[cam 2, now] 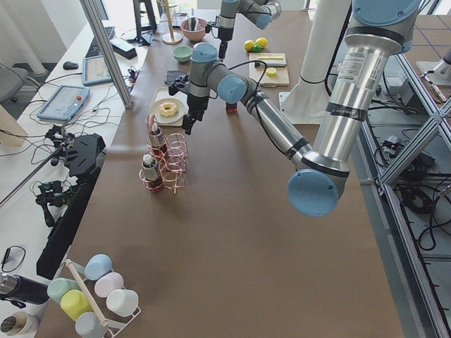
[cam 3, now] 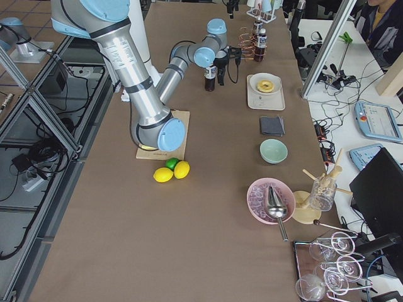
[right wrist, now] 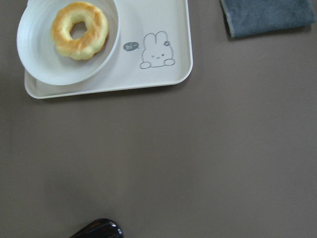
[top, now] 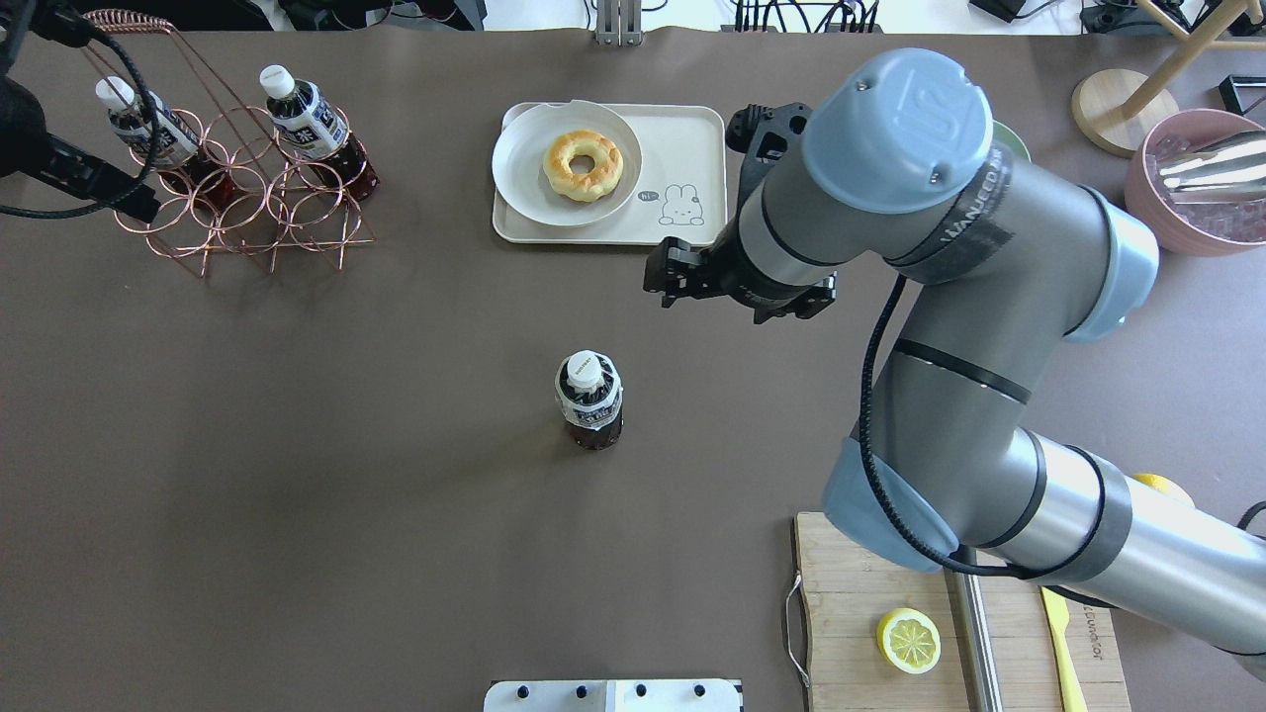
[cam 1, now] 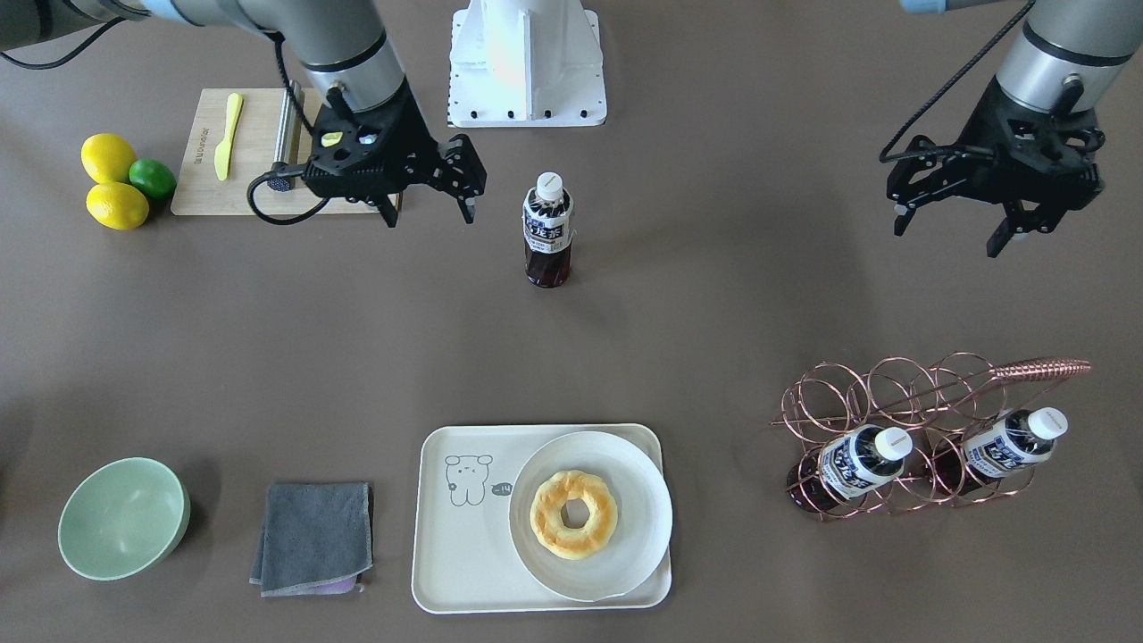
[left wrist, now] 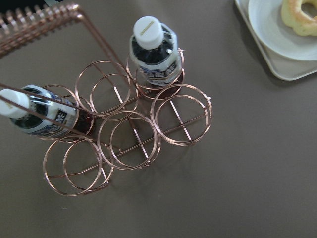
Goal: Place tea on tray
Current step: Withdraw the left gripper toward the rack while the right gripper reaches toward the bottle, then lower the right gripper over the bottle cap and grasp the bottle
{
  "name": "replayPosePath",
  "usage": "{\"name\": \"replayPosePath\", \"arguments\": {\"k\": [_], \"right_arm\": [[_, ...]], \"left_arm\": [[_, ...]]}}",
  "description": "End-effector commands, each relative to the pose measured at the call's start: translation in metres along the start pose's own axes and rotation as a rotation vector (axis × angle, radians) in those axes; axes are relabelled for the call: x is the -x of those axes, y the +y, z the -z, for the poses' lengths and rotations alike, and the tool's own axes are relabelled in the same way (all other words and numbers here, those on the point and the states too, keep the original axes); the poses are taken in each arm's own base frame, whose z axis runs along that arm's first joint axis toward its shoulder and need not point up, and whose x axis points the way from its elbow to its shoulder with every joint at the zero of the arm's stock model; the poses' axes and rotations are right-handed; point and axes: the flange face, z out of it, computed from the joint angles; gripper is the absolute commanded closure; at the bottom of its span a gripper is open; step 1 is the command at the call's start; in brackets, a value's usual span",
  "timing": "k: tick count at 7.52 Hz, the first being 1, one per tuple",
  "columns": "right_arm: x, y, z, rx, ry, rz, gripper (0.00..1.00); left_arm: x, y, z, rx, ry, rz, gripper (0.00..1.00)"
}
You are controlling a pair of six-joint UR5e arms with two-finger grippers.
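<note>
One tea bottle (cam 1: 547,234) stands upright and alone in the middle of the table, and it also shows in the overhead view (top: 588,400). Two more identical bottles (cam 1: 862,460) (cam 1: 1013,442) lie in the copper wire rack (cam 1: 893,393). The cream tray (cam 1: 464,545) holds a round plate (cam 1: 625,554) with a donut; its rabbit-drawing half is bare. My right gripper (cam 1: 429,212) is open and empty, hanging beside the standing bottle, apart from it. My left gripper (cam 1: 948,234) is open and empty, above the table behind the rack.
A wooden cutting board (cam 1: 250,183) with a yellow knife lies behind my right gripper. Two lemons (cam 1: 109,159) and a lime sit beside it. A green bowl (cam 1: 123,518) and a grey cloth (cam 1: 312,536) lie beside the tray. The robot base (cam 1: 527,62) stands at the table's back edge.
</note>
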Motion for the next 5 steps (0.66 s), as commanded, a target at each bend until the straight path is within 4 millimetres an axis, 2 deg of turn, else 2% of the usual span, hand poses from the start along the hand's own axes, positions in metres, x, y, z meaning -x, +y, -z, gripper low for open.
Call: {"name": "replayPosePath", "arguments": {"k": [1, 2, 3, 4, 5], "right_arm": [[0.071, 0.045, 0.010, 0.010, -0.017, -0.023, 0.10], [0.097, 0.052, 0.001, 0.004, 0.040, -0.025, 0.12], [0.103, 0.060, -0.013, 0.008, 0.073, -0.013, 0.13], [0.107, 0.068, -0.017, 0.018, 0.074, -0.002, 0.13], [0.113, 0.074, -0.016, 0.013, 0.069, 0.007, 0.13]], "left_arm": [[0.055, 0.028, -0.008, 0.012, 0.006, -0.052, 0.04], [0.057, 0.027, -0.014, 0.010, 0.008, -0.055, 0.03], [0.061, 0.027, -0.017, 0.013, 0.007, -0.056, 0.03], [0.069, 0.033, -0.015, 0.013, -0.001, -0.044, 0.03], [0.087, 0.046, -0.014, 0.001, -0.010, -0.055, 0.03]]}}
